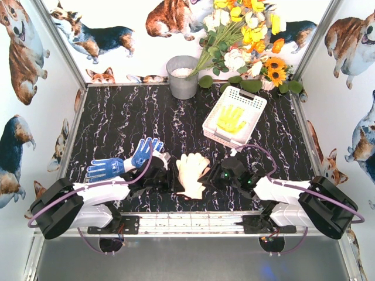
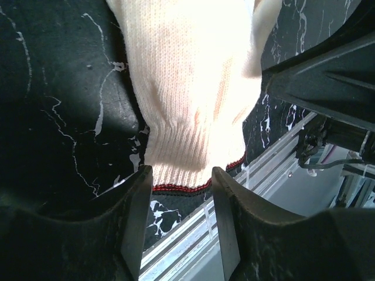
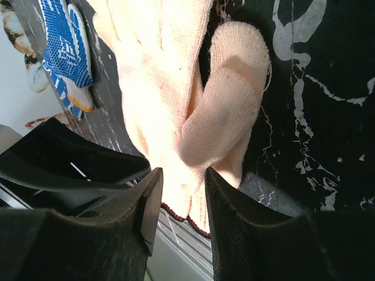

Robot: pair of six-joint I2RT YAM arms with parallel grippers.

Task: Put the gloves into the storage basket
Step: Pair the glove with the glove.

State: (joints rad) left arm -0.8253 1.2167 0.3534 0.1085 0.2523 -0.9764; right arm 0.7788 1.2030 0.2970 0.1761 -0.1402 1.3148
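Blue gloves (image 1: 120,164) lie left. Centre, a cream glove (image 1: 191,172) lies flat on the surface (image 1: 146,117), our left fingers (image 2: 137,222) and right fingers (image 3: 228,222) apart astride its cuff. We should pinch one cuff edge squarely, then lift toward the basket (image 1: 255,108), rear right.

Blk marble table (image 1: 117,117): 2 blue gloves (image 1: 105,168), cream glove (image 1: 192,172), basket (image 1: 253,99), bucket (image 1: 183,82).

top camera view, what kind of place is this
Probably a staged robot test booth, not a real room: corgi-print walls, a black marble-pattern table between metal rails, and a left arm and right arm bolted at its near edge.
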